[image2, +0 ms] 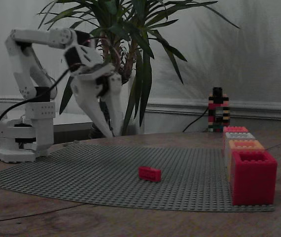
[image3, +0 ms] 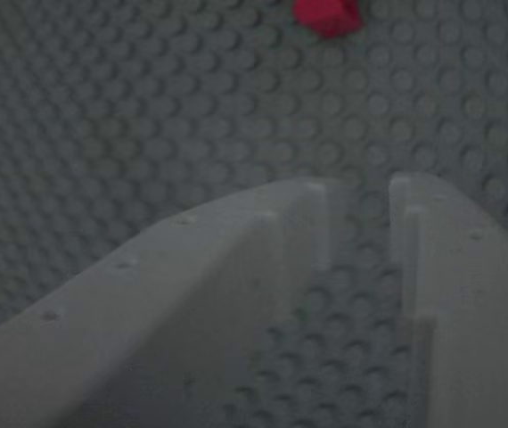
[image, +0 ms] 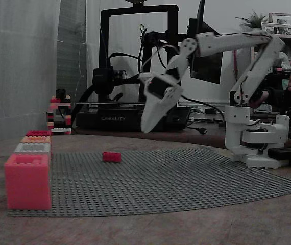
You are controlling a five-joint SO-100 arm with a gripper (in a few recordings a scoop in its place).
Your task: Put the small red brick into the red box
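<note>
The small red brick point(image: 112, 157) point(image2: 150, 173) lies alone on the grey studded baseplate point(image: 186, 178) point(image2: 81, 168). In the wrist view the small red brick point(image3: 327, 16) sits at the top edge, ahead of the fingers. My white gripper point(image: 147, 127) point(image2: 113, 134) point(image3: 356, 187) hangs above the plate, apart from the brick, nearly closed with nothing between its fingers. The red box point(image: 38, 132) point(image2: 235, 129) is the farthest of a row of boxes along the plate's edge.
The row also holds a big pinkish-red box point(image: 27, 181) point(image2: 253, 177), a grey box point(image: 32, 148) point(image2: 239, 136) and an orange box point(image: 35, 139) point(image2: 244, 144). A small brick tower point(image: 58, 115) point(image2: 218, 109) stands behind. A 3D printer point(image: 135, 66) and a plant point(image2: 130, 49) stand beyond the plate.
</note>
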